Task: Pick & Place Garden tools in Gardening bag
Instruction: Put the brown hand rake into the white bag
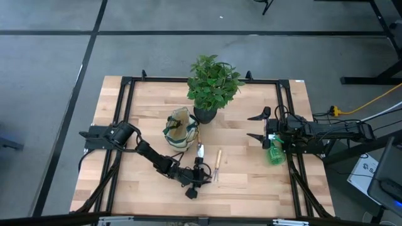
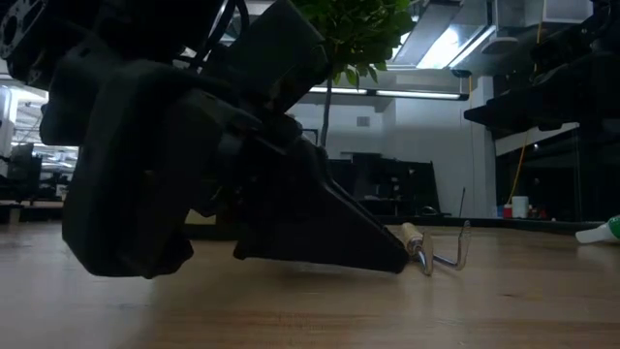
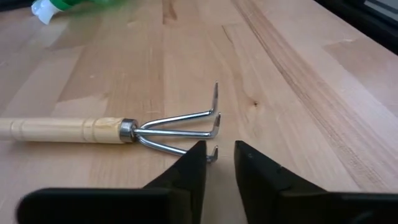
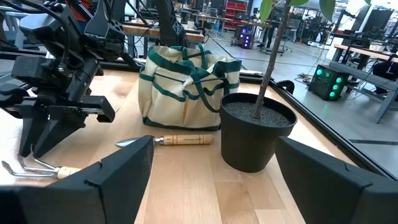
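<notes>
The wooden-handled hand fork [image 3: 81, 130] lies flat on the table, its handle toward the far edge [image 1: 218, 164]. My left gripper [image 3: 219, 152] is low at the fork's tine end, slanting down, open by a narrow gap; the nearest tine's bent tip [image 3: 214, 151] stands in that gap. The trowel [image 1: 200, 150] lies beside the beige gardening bag [image 1: 179, 129], which stands upright. The green spray bottle [image 1: 274, 154] lies at the right. My right gripper [image 1: 257, 126] waits wide open above the table's right side, holding nothing. My left gripper has its fingertips on either side of the fork's nearest tine tip [image 3: 214, 151], coming slanting down from the near left. One fingertip [image 3: 200, 155] stands right beside the tine; I cannot tell whether it touches. The fork lies on the table.
A leafy plant in a black pot [image 4: 255, 130] stands just right of the bag, at the far middle. A black frame rail [image 1: 289, 157] runs along the table's right side near the spray bottle. Bare wood lies near and right of the fork.
</notes>
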Motion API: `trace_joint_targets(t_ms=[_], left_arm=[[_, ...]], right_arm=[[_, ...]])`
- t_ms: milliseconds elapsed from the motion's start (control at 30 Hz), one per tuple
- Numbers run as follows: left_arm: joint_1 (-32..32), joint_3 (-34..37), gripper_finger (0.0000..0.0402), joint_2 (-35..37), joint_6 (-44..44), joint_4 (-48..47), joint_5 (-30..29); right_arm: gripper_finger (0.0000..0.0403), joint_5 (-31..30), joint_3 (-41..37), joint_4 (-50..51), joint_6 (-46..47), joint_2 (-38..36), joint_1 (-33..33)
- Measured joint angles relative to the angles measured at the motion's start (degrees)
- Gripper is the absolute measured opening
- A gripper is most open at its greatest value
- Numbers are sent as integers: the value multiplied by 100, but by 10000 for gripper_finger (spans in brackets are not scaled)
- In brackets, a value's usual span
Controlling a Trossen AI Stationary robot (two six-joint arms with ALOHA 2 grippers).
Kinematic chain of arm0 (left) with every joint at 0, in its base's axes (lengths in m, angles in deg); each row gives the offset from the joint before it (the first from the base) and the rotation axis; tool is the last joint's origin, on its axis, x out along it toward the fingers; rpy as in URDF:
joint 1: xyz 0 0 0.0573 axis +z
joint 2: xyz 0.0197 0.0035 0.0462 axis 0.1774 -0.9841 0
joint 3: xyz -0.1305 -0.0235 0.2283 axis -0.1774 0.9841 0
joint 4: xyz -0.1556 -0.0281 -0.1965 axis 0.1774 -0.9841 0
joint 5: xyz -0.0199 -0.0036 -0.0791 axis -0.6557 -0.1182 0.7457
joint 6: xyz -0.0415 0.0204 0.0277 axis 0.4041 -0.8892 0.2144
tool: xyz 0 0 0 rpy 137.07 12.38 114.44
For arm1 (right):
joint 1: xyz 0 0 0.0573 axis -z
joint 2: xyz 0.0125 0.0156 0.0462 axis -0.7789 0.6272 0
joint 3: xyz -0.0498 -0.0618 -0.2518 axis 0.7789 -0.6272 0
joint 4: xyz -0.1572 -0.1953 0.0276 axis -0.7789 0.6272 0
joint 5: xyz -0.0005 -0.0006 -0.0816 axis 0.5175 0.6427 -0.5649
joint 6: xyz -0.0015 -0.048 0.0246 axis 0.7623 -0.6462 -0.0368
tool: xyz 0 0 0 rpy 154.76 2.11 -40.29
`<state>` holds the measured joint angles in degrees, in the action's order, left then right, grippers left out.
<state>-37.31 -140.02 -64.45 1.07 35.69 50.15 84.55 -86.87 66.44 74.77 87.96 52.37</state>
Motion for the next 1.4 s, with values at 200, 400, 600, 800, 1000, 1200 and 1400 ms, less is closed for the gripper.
trace_joint_targets(t_ms=[200,400,600,800,1000,1200,1400], left_arm=[[17,0,11,0,0,-75,-7],[79,0,6,1,-2,-84,-14],[96,0,6,2,-44,-97,-81],[96,0,5,8,-99,-115,-194],[46,9,4,311,-105,-651,-424],[-70,5,4,753,-219,-1198,-833],[-228,2,4,1282,-258,-1782,-1152]], right_arm=[[341,0,0,1,0,-2,0],[341,1,0,0,0,-1,0],[341,1,0,0,0,-1,-1],[341,0,0,0,0,-1,0],[341,0,0,0,0,0,0],[341,4,0,0,0,0,-2],[341,1,0,0,1,-1,-1]])
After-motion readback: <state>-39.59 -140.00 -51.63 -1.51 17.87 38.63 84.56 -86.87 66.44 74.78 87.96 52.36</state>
